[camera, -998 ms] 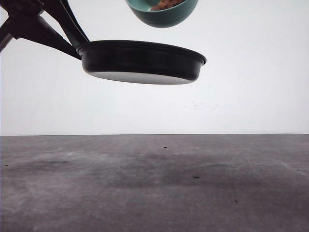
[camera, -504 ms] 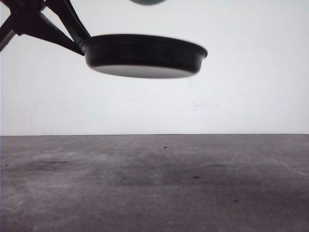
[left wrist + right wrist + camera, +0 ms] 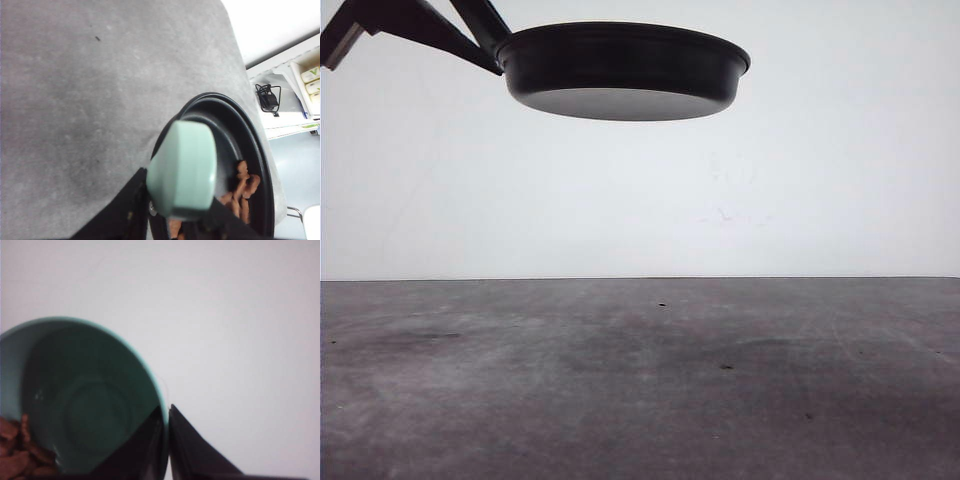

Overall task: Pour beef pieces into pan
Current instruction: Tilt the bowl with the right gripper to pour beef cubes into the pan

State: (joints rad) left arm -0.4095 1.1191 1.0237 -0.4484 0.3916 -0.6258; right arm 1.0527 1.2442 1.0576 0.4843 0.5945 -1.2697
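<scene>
The black pan (image 3: 625, 70) hangs high over the table, roughly level, and I see its underside in the front view. My left gripper (image 3: 175, 215) is shut on its mint-green handle (image 3: 184, 172); its dark fingers (image 3: 420, 22) reach in from the upper left. Several reddish-brown beef pieces (image 3: 242, 187) lie inside the pan (image 3: 252, 145). My right gripper (image 3: 165, 427) is shut on the rim of a teal bowl (image 3: 85, 400). A few more beef pieces (image 3: 20, 452) cling to the bowl's low side, and the rest of its inside is bare.
The dark grey table (image 3: 640, 380) stretches below the pan, with a white wall behind it. In the left wrist view the table's edge (image 3: 240, 55) runs past white shelving (image 3: 300, 80) and a black cable.
The pan has risen steadily in the front view, still held by the left gripper. The teal bowl above it has moved up and out of that view.
</scene>
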